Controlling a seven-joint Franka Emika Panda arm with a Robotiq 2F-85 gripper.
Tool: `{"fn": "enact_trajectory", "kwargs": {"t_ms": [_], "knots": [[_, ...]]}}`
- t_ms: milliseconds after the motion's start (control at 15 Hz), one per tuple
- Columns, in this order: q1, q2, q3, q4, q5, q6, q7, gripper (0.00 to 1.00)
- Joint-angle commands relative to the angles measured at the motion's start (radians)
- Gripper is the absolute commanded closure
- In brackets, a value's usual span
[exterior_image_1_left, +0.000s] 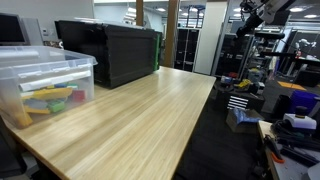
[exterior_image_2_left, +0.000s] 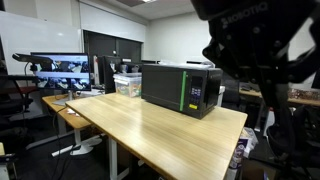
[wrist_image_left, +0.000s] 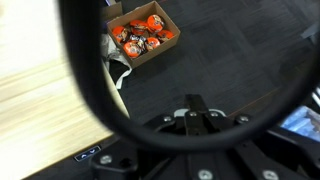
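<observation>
Gripper (wrist_image_left: 197, 106): fingers closed, nothing between them, above the carpet (wrist_image_left: 245, 50).
Box (wrist_image_left: 143, 32): cardboard, orange things inside, on the carpet beside the table (wrist_image_left: 40, 100) edge.
Tabletop: microwave (exterior_image_2_left: 180, 88) near one end, clear bin (exterior_image_1_left: 45, 85) just beside it.

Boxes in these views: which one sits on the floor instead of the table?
The open cardboard box of orange items, on the dark carpet; the clear plastic bin stands on the wooden table.

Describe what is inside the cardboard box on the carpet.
Orange and white items fill the cardboard box, too small to identify; whatever lies beneath them is covered.
</observation>
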Motion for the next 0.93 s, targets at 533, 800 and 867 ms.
{"fn": "enact_trajectory", "kwargs": {"t_ms": [533,800,867], "knots": [[-0.021,-0.281,0.151,-0.339,-0.552,0.300,-0.083,0.95],[-0.022,-0.287,0.152,-0.341,-0.552,0.299,-0.093,0.95],[-0.022,-0.287,0.152,-0.341,-0.552,0.299,-0.093,0.95]]}}
